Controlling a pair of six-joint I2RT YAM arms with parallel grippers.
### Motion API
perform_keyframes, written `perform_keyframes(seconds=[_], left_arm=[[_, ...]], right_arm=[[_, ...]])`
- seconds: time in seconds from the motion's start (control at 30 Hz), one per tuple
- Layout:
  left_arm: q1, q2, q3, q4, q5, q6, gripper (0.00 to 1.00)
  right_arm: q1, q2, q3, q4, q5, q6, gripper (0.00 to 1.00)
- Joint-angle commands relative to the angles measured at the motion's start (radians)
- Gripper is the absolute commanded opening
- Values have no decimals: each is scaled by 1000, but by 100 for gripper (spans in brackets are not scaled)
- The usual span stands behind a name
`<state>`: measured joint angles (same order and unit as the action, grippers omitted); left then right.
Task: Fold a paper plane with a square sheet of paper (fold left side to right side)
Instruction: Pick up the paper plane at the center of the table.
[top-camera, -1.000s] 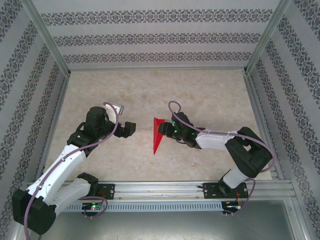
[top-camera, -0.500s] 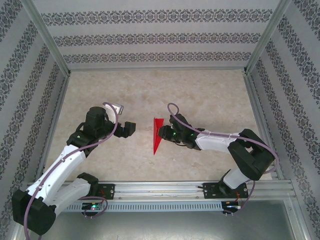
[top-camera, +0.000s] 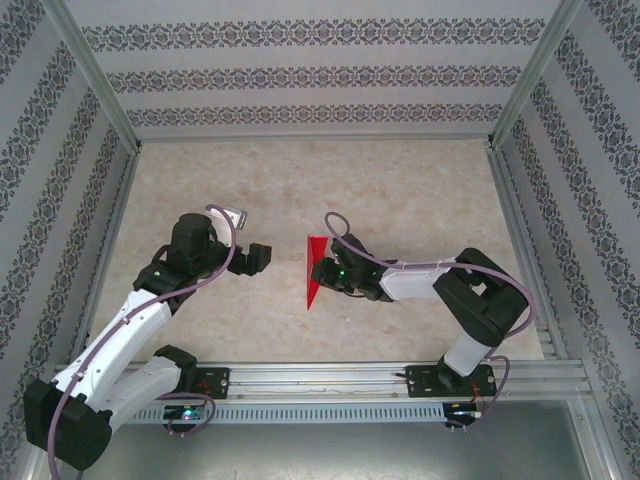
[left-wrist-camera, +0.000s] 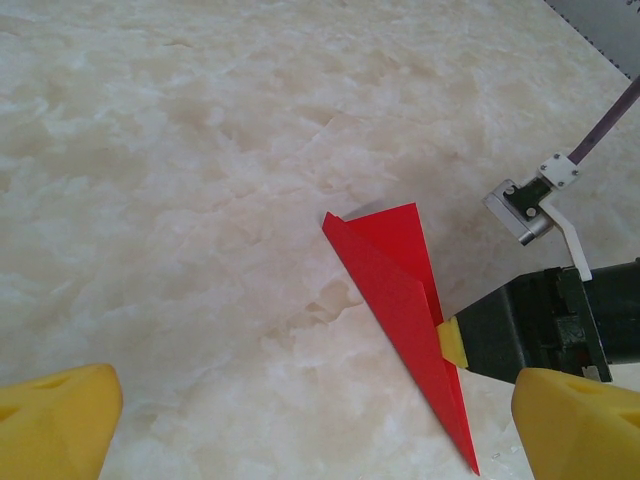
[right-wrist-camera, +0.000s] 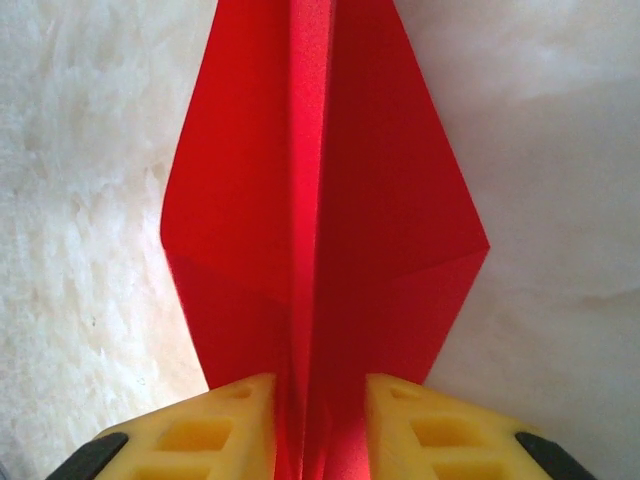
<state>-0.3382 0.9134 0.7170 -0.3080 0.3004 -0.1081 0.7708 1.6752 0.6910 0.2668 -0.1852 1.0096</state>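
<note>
Two arms meet at mid-bench (top-camera: 400, 190), where the right end effector (right-wrist-camera: 315, 430) is about to pinch the red paper plane (top-camera: 315, 272) by its central fold between nearly closed yellow fingers (right-wrist-camera: 235, 425), while the left end effector (top-camera: 262, 258) hovers nearby, spread wide and empty.

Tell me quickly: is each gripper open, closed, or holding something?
Left gripper: open, holding nothing.
Right gripper: partly open, closing on the paper plane, not yet holding it.

No legible text, label, brand, number or sign on any surface; the dark ornamental bands (top-camera: 300, 77) on the pale walls behind the marbled beige tabletop (top-camera: 400, 180) are repeating pattern, not lettering.
</note>
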Motion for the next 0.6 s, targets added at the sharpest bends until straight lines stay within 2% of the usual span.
perform_keyframes(seconds=[0.0,0.27,0.57], left_arm=[[17,-11,-1,-8,-16,25,100],[16,-13,-1,-12,-17,26,100],[16,-14,1,-15,-20,30,100]], right_arm=[[13,22,11,29,-14,18,27],[24,60,42,28,-18,22,20],[29,-52,39,-55,8,1,0]])
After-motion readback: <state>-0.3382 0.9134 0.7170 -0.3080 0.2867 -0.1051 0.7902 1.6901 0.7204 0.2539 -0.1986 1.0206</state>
